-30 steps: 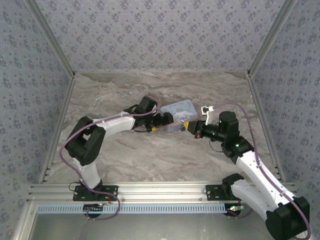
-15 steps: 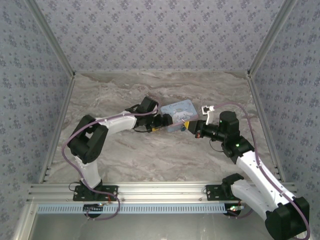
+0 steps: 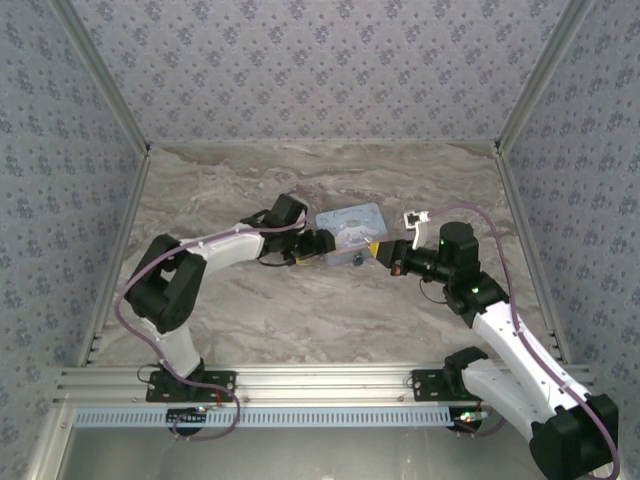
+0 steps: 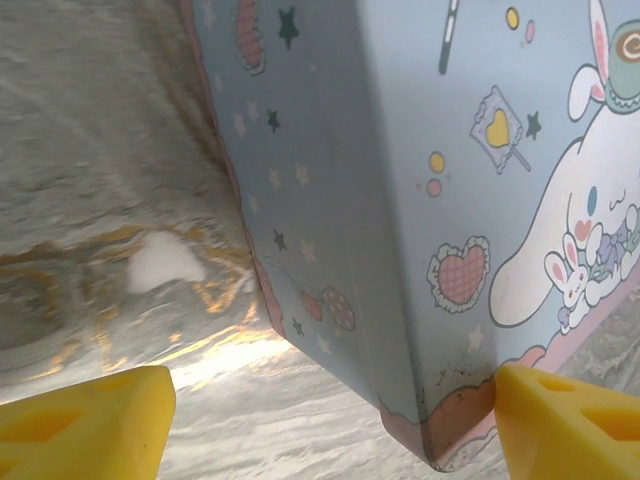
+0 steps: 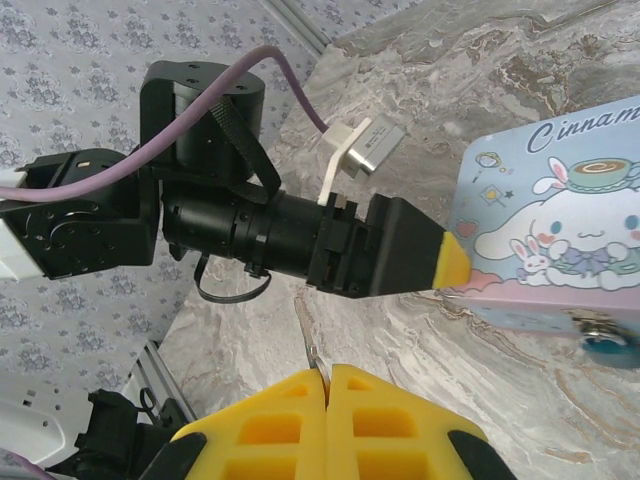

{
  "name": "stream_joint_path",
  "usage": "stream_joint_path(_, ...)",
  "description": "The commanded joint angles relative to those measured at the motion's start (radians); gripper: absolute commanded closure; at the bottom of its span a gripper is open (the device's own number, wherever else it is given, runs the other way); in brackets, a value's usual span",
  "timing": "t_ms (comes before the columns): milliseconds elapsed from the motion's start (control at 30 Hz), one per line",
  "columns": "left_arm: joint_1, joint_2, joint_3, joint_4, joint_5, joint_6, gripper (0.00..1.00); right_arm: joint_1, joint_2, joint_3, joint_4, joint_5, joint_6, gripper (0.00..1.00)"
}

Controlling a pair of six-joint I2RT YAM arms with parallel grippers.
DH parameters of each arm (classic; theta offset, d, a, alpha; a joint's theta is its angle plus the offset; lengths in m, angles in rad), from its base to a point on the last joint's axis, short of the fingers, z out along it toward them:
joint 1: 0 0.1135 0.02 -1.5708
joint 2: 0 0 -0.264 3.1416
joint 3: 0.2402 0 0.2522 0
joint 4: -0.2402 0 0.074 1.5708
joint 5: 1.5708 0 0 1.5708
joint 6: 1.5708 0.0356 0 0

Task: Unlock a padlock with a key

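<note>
The left end effector (image 3: 318, 244) has drawn back a little to the left since half a second ago. The tin (image 3: 350, 225) has shifted slightly left with it and now sits more squarely on the worktop (image 3: 300, 310). The right end effector (image 5: 326, 385) is about where it was, just off the tin's near right corner.

In the left wrist view the left end effector stands wide, its two yellow fingers (image 4: 85, 420) far apart. The tin's near corner lies between them, close against the right-hand one. The left-hand finger is well clear of the tin, with bare worktop in front of it. In the right wrist view, one yellow tip of that end effector reaches the tin's left edge.

The right end effector is closed, its yellow fingers pressed together. The key (image 5: 313, 357), a thin dark sliver, pokes out from the seam between them. It points towards the left arm's wrist, apart from the tin.

The padlock (image 5: 603, 342) hangs at the tin's pink-rimmed side, a small teal body under a bit of metal. In the top view it is a teal speck at the tin's near edge, between the two end effectors and nearer the right one. Whether its shackle is closed is too small to tell.
</note>
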State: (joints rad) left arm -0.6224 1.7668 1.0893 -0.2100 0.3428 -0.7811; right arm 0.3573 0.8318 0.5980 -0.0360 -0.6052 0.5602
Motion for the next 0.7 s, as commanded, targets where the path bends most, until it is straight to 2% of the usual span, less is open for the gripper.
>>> stream_joint_path(0,0.038,-0.018,-0.055,-0.153,-0.083,0.053,0.19,-0.006,-0.003,0.001,-0.022,0.002,0.004,1.0)
stream_joint_path(433,0.195,-0.145,-0.137,-0.204,-0.119,0.135,0.18,-0.003,0.006,-0.01,-0.016,0.004,0.005,1.0)
stream_joint_path(667,0.244,-0.186,-0.14,-0.189,-0.123,0.168,0.15,0.011,0.025,-0.004,-0.013,0.007,0.009,1.0)
